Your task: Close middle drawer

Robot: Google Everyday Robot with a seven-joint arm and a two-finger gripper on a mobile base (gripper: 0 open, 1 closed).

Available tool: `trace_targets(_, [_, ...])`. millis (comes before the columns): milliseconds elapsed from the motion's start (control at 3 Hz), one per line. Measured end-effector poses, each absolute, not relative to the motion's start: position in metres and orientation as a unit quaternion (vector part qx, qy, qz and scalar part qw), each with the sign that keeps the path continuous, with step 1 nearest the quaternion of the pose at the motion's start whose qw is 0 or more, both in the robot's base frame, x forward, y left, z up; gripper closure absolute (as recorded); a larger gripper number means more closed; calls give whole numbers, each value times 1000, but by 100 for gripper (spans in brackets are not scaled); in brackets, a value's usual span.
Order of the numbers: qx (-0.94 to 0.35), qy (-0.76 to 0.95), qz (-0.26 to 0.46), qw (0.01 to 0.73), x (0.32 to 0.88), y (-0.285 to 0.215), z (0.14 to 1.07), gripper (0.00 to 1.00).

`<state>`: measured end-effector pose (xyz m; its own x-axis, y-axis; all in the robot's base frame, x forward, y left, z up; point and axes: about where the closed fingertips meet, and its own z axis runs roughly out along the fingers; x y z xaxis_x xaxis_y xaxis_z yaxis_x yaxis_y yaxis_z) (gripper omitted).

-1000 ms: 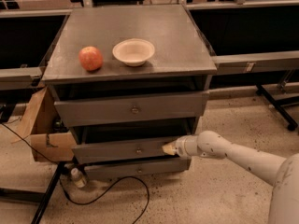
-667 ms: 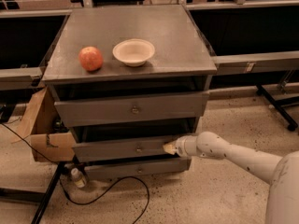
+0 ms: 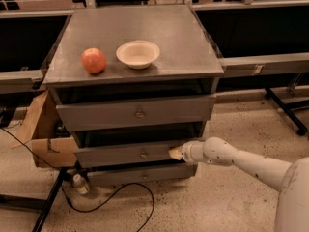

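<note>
In the camera view, a grey metal cabinet (image 3: 169,37) stands on a pale speckled floor (image 3: 231,207), with dark low benches (image 3: 260,64) running behind it at 9 and 3 o'clock. On its flat top, a red apple (image 3: 93,60) sits near the front left, and a shallow white bowl (image 3: 138,53) lies just beside it at the apple's 2 o'clock, the two apart. At the cabinet's 8 o'clock, an open cardboard box (image 3: 43,139) leans by its side. A small bottle (image 3: 79,183) stands on the floor under the box's corner, and a black cable (image 3: 120,197) loops past it.

The middle drawer (image 3: 116,154) is the low grey front between the taller top drawer (image 3: 111,114) and the lowest drawer (image 3: 120,177). It has a tiny central knob, and a dark gap shows above it. It stands a little forward of the lowest front.

The white arm (image 3: 241,161) comes in from 4 o'clock. The gripper (image 3: 175,153), tan at its tip, touches the right part of the middle drawer's front, at 3 o'clock of the knob. Whether the gripper is wide or narrow cannot be told
</note>
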<state>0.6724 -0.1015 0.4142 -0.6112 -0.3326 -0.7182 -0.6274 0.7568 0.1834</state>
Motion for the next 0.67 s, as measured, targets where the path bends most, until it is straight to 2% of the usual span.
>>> trace_targets(667, [-269,871,205,357,680,-103,418,100])
